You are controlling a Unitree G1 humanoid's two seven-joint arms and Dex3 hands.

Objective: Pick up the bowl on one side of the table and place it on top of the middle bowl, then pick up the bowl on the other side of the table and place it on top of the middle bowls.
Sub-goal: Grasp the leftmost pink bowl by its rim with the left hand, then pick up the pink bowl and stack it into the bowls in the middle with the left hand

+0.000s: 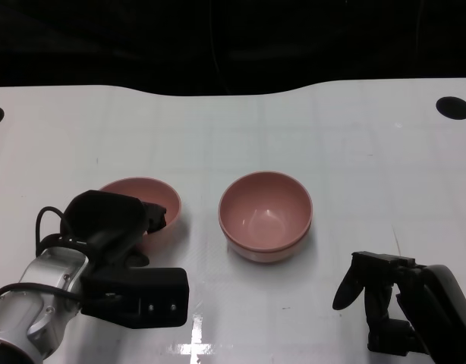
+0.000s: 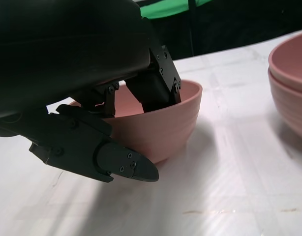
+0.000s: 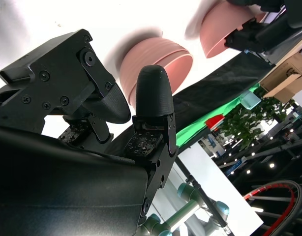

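My left hand is at the side bowl, which stands on the white table to the left of the middle. In the left wrist view my fingers reach over the near rim into the bowl, and my thumb lies against its outer wall, so I grip the rim between them. The bowl's base looks to be still on the table.

The middle stack is two pink bowls, one inside the other, just beside my left hand's bowl but not touching it.

My right hand hovers near the front edge of the table, well apart from the stack. Its fingers are nearly closed and it holds nothing.
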